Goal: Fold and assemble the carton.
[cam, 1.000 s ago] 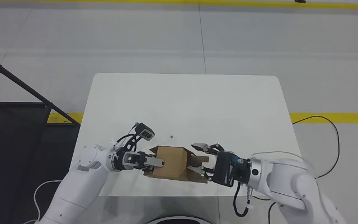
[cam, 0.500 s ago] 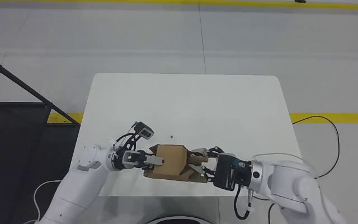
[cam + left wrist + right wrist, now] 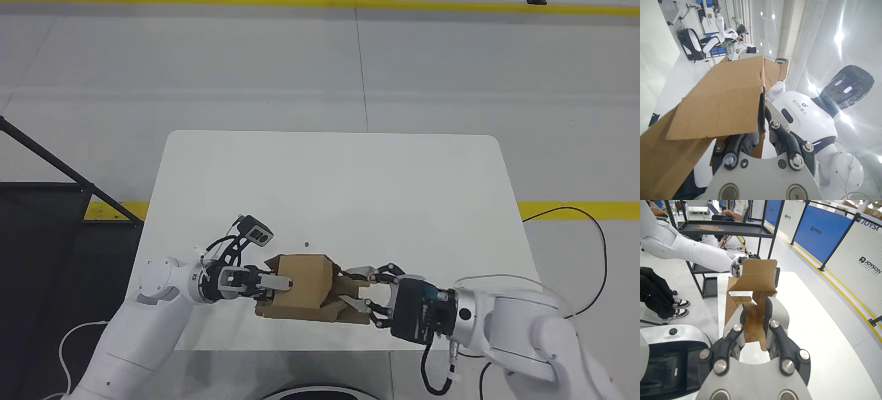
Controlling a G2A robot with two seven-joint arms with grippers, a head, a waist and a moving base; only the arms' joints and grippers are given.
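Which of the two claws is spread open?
The right gripper: its fingers stand apart around a flap of the carton, while the left gripper is clamped on a carton wall.

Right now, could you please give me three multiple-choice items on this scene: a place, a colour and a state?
1. Where is the carton held above the table?
A. at its near edge, between the left tool and right tool
B. far right corner
C. centre
2. The carton's colour?
A. white
B. brown
C. blue
3. The carton end facing the right tool is:
A. taped shut
B. open
C. crushed flat
Answers: A, the top view shows it there; B, plain brown cardboard; B, the right wrist view looks inside it.
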